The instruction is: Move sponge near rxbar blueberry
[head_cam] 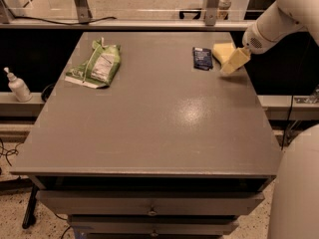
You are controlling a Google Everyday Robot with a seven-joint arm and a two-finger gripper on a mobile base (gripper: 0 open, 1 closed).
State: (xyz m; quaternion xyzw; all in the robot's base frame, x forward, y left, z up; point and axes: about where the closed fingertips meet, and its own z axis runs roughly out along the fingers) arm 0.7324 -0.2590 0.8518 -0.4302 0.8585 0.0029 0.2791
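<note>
The sponge (pixel 222 51), a pale yellow foam block, lies on the grey table (pixel 159 123) near its far right edge. The rxbar blueberry (pixel 202 58), a small flat dark navy wrapper, lies just left of the sponge, a narrow gap apart. My gripper (pixel 235 62) reaches in from the right on the white arm (pixel 279 19). It sits at the sponge's right front side and overlaps it in the camera view. I cannot tell whether it holds the sponge.
A green and white bag (pixel 97 65) lies at the table's far left. A white pump bottle (pixel 18 85) stands on a ledge left of the table. A rail (pixel 149 25) runs behind the table. The robot's white body (pixel 299 188) fills the lower right corner.
</note>
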